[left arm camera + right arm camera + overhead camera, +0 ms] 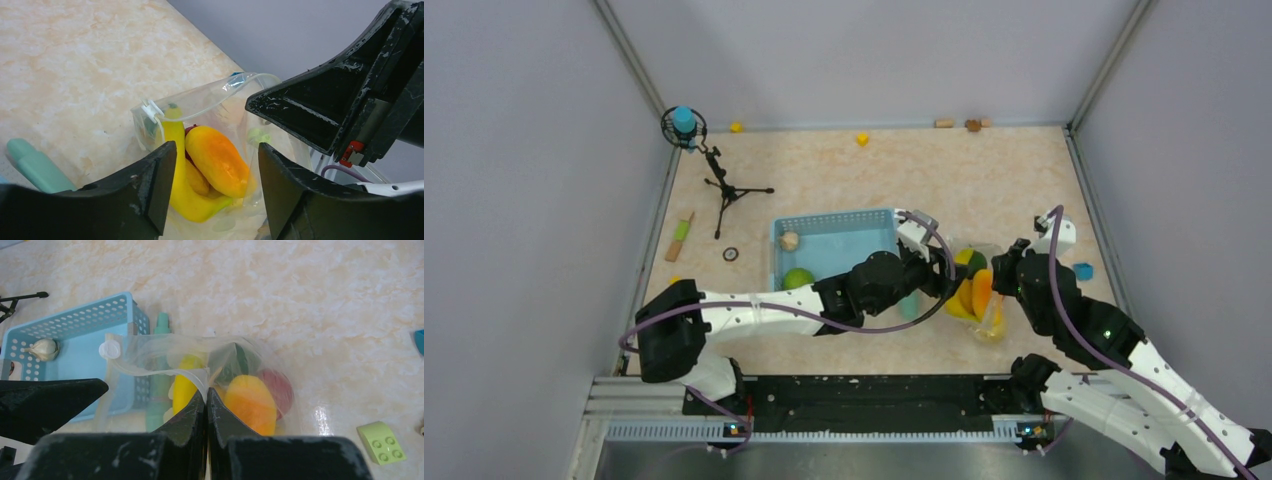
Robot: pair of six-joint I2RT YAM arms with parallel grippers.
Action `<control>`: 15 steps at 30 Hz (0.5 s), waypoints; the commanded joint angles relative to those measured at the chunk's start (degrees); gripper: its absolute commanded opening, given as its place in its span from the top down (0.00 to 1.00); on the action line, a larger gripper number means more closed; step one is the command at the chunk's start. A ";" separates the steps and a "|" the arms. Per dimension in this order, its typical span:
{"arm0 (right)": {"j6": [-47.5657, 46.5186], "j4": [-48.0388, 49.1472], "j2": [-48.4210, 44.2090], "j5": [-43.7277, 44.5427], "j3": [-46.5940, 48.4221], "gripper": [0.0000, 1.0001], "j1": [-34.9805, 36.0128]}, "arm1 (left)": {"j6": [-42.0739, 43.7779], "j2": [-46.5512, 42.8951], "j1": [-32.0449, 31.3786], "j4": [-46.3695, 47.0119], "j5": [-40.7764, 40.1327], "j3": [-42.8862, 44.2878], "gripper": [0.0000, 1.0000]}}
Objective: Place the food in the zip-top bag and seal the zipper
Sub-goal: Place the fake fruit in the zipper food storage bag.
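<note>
The clear zip-top bag [150,360] lies right of the light-blue basket [834,235], its mouth held up and open. Inside it are food pieces: a yellow banana [180,185], an orange piece [220,160], a red one [277,385] and a dark green one [235,362]. My right gripper [206,391] is shut on the zipper [150,372] rim, near its middle. My left gripper [216,147] hangs open just above the bag's mouth, with nothing between its fingers. A light green food piece [798,278] and a garlic bulb [44,348] lie in the basket.
A teal stick [161,370] lies between basket and bag. A light green block [381,441] and a blue block [1082,270] sit to the right of the bag. A small tripod stand [724,190] is at the back left. Grey walls enclose the table.
</note>
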 commanded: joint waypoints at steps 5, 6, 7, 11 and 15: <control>-0.77 2.22 -1.12 0.19 0.03 0.98 -0.08 | 0.75 -7.44 -0.25 -1.16 -2.77 -2.38 0.16; -0.80 2.24 -1.11 0.15 0.02 0.98 -0.12 | 0.72 -8.51 -0.18 -1.72 -4.94 -3.09 0.11; -0.80 2.22 -1.07 0.21 0.02 0.98 -0.12 | 0.76 -9.68 -0.12 -2.67 -7.63 -3.63 0.09; -0.82 2.22 -1.07 0.40 0.02 0.98 -0.15 | 0.45 -12.97 0.52 -10.70 -18.63 -3.50 0.04; -0.82 2.22 -1.00 0.58 -0.04 0.98 -0.14 | -4.14 -15.27 2.55 -21.19 -26.97 -3.21 0.03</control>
